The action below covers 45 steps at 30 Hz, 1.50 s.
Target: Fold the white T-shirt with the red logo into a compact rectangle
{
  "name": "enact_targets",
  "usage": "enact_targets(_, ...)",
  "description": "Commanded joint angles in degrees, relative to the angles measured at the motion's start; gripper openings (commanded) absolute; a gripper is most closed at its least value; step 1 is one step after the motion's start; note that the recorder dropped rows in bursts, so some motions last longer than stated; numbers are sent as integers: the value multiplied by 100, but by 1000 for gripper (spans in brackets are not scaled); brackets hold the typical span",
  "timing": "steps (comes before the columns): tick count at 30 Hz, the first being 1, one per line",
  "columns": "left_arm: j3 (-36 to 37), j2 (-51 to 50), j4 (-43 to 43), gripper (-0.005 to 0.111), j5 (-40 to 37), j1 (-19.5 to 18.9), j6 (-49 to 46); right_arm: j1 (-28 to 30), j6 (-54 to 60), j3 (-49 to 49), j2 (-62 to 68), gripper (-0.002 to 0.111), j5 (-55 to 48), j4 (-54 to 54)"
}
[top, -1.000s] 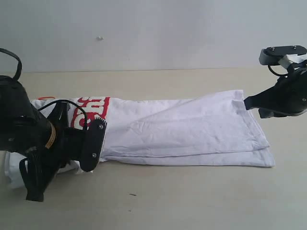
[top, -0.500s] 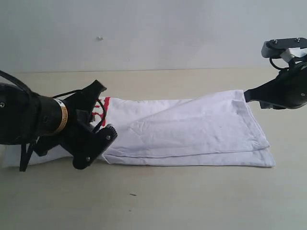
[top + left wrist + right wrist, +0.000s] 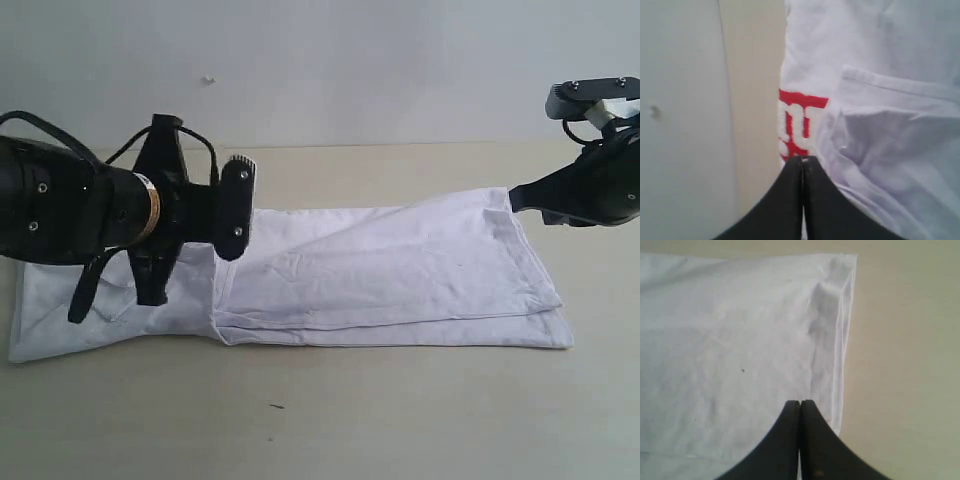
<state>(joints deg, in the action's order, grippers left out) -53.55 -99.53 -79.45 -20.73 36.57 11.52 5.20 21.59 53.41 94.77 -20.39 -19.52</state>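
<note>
white T-shirt (image 3: 400,280) is laid in a long strip on the counter (image 3: 400,420), red logo (image 3: 797,122) at its edge; lengthwise folds look done imo. left fingers (image 3: 790,200) & right fingers (image 3: 787,440) are shut, can't tell if either pinches the shirt. Next: one end to be folded crosswise.

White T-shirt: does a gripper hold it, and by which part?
Cannot be told. Both shut: left gripper by the red logo, right gripper at the white T-shirt hem.
</note>
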Motion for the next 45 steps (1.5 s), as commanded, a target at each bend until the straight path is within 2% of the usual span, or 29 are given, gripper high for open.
enact_targets(1, -237, -7, 2609, 0, -125, -305, 314, 9, 38, -12, -65, 0, 21, 6)
enact_targets(2, -366, -7, 3341, 0, -208, -434, 118, 9, 38, -12, -65, 0, 2, 6)
enact_targets(4, -899, -31, 6467, 0, -980, -973, -1667, 9, 23, -12, -65, 0, -87, 6)
enact_targets(6, -1054, -114, 8179, 1, -1334, -1355, -3281, 9, 25, -12, -65, 0, -87, -47)
enact_targets(7, -1054, -152, 8293, 4, -1356, -1427, -3456, 9, 25, -12, -65, 0, -87, -47)
enact_targets(9, -1042, -327, 8179, 28, -1312, -1461, -3525, 9, 25, -12, -65, 0, -87, -47)
enact_targets(10, -1042, -491, 8179, 48, -1212, -1461, -3525, 9, 25, -12, -65, 0, -76, -59)
enact_targets(11, -1042, -578, 8179, 56, -1145, -1461, -3509, 9, 36, -12, -65, 0, -64, -59)
enact_targets(12, -1042, -746, 8179, 59, -979, -1461, -3461, 9, 36, -12, -65, 0, -46, -59)
enact_targets(17, -1042, -1168, 7536, 59, -503, -1573, -2838, 9, 48, -12, -65, 0, -31, -59)
enact_targets(21, -1042, -1238, 6694, 46, -513, -1599, -2543, 9, 123, -12, -65, 0, 36, -59)
enact_targets(27, -1042, -1309, 6612, 38, -426, -1599, -2531, 9, 123, -12, -65, 0, 36, -59)
enact_targets(30, -1042, -1371, 6593, 25, -464, -1599, -2663, 9, 123, -12, -65, 0, 36, -59)
enact_targets(34, -1042, -1317, 5965, 0, -464, -1599, -2650, 9, 123, -12, -65, 0, 36, -59)
enact_targets(42, -1342, -1210, 4825, 1, -331, -1589, -2603, 9, 123, -12, -65, 0, 64, -94)
enact_targets(45, -1377, -1210, 4074, 12, -95, -1589, -2603, 9, 123, -12, -65, 0, 62, -107)
